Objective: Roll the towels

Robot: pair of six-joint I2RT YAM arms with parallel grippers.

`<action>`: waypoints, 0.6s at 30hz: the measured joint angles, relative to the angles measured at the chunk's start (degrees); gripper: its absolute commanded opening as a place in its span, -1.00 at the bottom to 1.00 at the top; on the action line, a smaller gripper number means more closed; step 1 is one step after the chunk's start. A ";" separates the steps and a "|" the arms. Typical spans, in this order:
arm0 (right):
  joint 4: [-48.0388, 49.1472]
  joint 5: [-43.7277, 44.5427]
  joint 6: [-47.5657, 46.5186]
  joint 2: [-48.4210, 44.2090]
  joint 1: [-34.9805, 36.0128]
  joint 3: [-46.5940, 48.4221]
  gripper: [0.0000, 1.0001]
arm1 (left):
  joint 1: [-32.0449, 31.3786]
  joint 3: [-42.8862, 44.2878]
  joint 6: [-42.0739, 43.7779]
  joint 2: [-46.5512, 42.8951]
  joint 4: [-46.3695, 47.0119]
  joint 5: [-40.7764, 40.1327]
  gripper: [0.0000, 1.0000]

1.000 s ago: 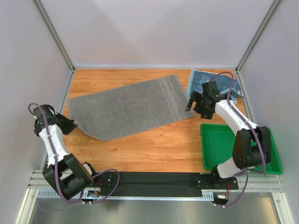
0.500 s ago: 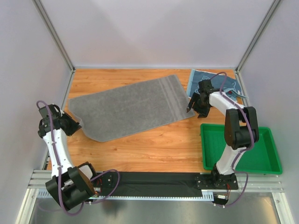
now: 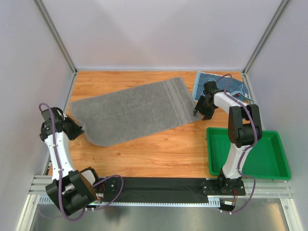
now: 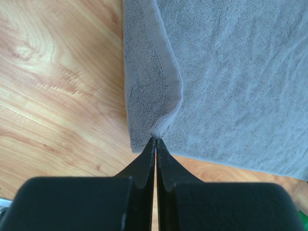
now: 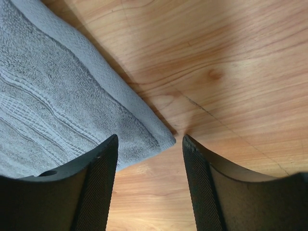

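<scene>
A large grey towel [image 3: 132, 110] lies spread flat on the wooden table. My left gripper [image 3: 80, 128] is shut on its near left corner [image 4: 156, 130], which is pinched into a small fold between the fingertips. My right gripper [image 3: 196, 111] is open just above the towel's near right corner [image 5: 161, 139], which lies flat between the two fingers [image 5: 98, 159] without touching them. A light blue towel [image 3: 236, 86] with white lettering lies at the back right, partly under my right arm.
A green plastic tray [image 3: 274, 166] stands at the right front. Metal frame posts and white walls close in the back and sides. Bare wood [image 3: 159, 149] runs between the grey towel and the black strip at the table's front edge.
My left gripper stayed closed on the towel's near left corner. My right wrist turned and lowered over the near right corner, partly closing.
</scene>
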 measured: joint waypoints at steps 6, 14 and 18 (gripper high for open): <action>0.37 0.13 0.15 0.11 -0.07 -0.02 -0.23 | 0.00 -0.02 0.00 0.46 -0.04 -0.15 -1.00; 1.18 -1.70 0.63 0.79 -0.11 -0.09 -0.99 | 0.00 0.00 0.00 0.57 -0.07 -0.35 -1.00; 1.46 -4.13 1.01 0.63 -0.11 -0.24 -0.99 | 0.00 -0.02 0.00 0.57 -0.07 -0.66 -1.00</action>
